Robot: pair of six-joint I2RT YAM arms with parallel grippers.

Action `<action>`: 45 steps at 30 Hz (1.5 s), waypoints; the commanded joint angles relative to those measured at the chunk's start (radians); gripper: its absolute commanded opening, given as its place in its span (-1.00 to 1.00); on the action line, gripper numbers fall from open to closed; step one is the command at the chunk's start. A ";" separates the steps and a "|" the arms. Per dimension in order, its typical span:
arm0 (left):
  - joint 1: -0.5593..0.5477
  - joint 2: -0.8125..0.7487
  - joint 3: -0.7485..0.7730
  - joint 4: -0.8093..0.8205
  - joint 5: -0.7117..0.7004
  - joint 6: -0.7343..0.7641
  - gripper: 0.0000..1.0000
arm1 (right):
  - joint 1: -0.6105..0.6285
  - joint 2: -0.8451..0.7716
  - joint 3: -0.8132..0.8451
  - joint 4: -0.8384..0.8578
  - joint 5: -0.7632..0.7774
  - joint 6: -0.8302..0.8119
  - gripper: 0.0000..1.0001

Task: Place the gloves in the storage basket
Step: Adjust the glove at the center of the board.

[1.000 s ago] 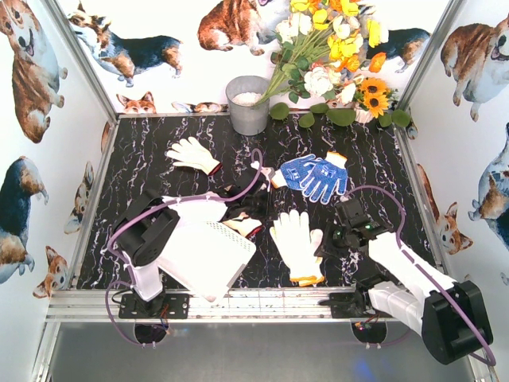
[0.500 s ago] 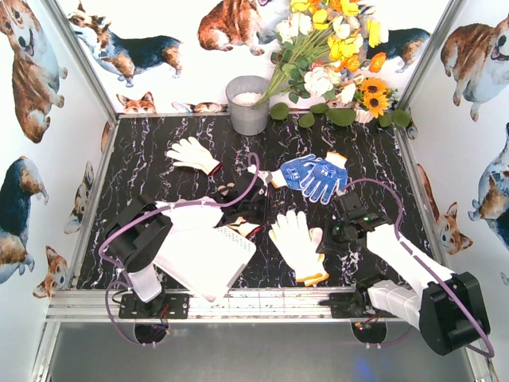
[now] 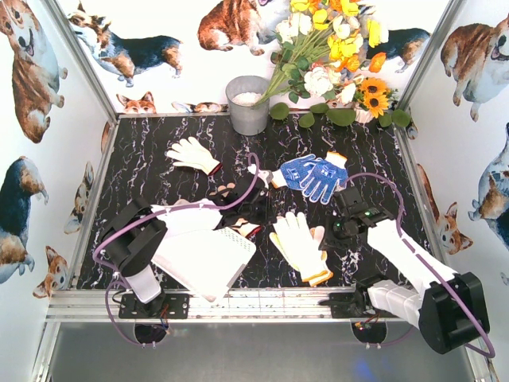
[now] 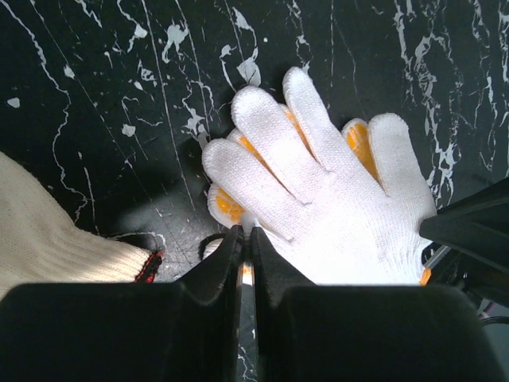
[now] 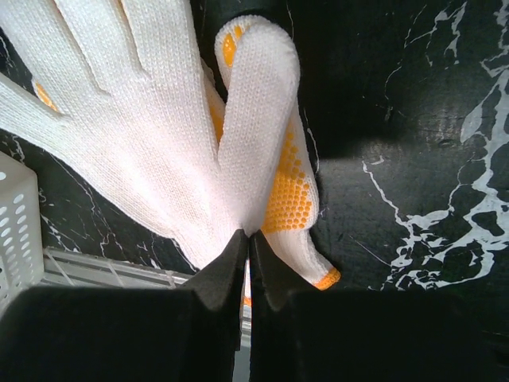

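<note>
A white knit glove [image 3: 296, 241] lies on a yellow-orange dotted one on the black table, right of the white slotted storage basket [image 3: 199, 259]. My right gripper [image 3: 324, 236] is shut on the white glove's edge beside the thumb [image 5: 248, 235]. My left gripper [image 3: 253, 211] is shut on a fingertip of the same glove pair [image 4: 245, 228]. A cream glove with a red cuff [image 4: 56, 239] lies by the basket's far edge [image 3: 242, 228]. A white glove [image 3: 191, 153] lies at the back left. Blue dotted gloves [image 3: 314, 175] lie at the back right.
A grey metal bucket [image 3: 248, 103] and a bunch of flowers [image 3: 334, 56] stand at the back wall. The basket's corner [image 5: 16, 231] and the table's metal front rail [image 5: 103, 270] show in the right wrist view. Purple cables loop over both arms.
The white glove pair has shifted and turned slightly, its cuff end moving right. My right gripper has moved a little away from me with it. The left arm's elbow has swung left.
</note>
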 commanded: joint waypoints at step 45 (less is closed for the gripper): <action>-0.110 0.026 -0.019 -0.066 -0.070 -0.046 -1.00 | 0.019 0.165 0.114 -0.021 0.141 -0.021 -0.86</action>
